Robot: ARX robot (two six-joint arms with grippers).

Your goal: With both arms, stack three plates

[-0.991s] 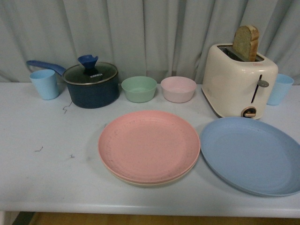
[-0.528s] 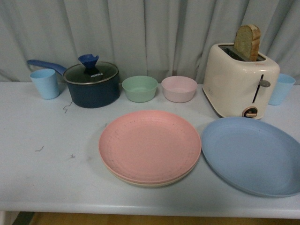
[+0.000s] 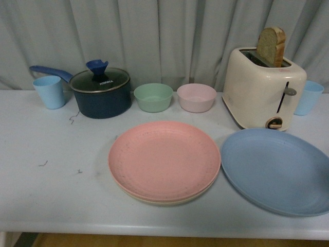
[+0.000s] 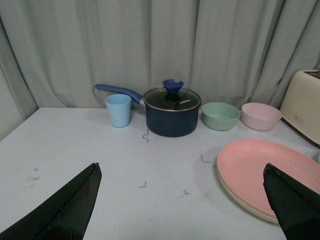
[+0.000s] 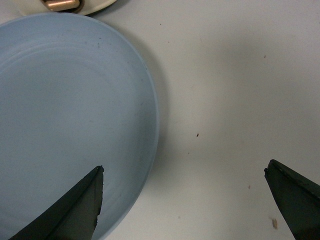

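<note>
White table [image 3: 46, 200] carried everything. At the right the blue plate [image 3: 277, 170] lay flat, just in front of the toaster [image 3: 262, 92]. At the middle the pink plate [image 3: 164, 159] sat on the beige plate [image 3: 164, 201], just beside the blue one. The left gripper [image 4: 181, 170] hung spread wide, holding nothing, over bare table; the right gripper [image 5: 183, 167] gaped, empty, above the blue plate's edge.

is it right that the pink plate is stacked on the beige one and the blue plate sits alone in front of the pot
Not quite. The front view shows the blue plate alone in front of the toaster, not the pot. The pink plate is indeed stacked on the beige plate.
</note>
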